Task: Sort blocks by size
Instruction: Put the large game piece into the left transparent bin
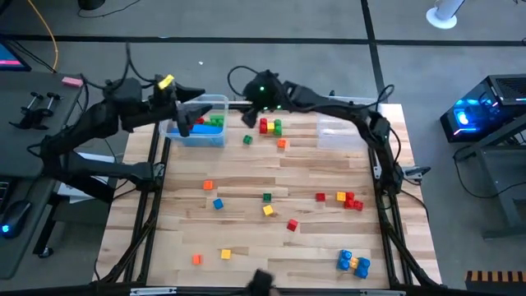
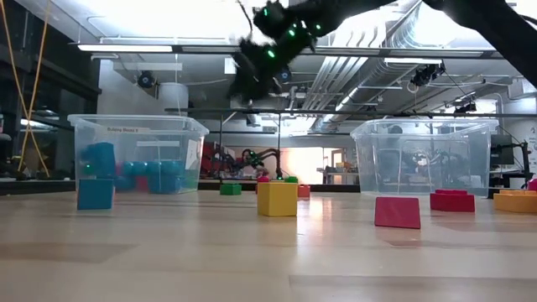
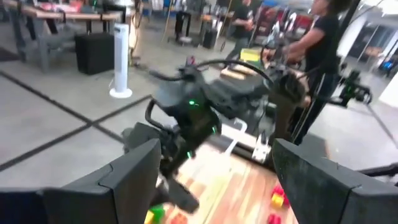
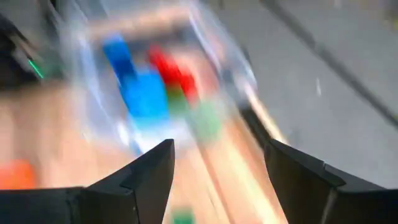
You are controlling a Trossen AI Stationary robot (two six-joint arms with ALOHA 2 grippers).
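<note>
Left gripper (image 3: 214,180) spread wide, empty; right gripper (image 4: 217,180) likewise, bin (image 4: 186,74) of blocks (image 4: 143,93) beyond fingers (image 4: 149,174).

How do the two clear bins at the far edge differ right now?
The left bin already holds blue, red and green blocks; the right bin looks empty. The left gripper hangs over the left bin, while no gripper is over the right bin. Both are clear plastic.
</note>
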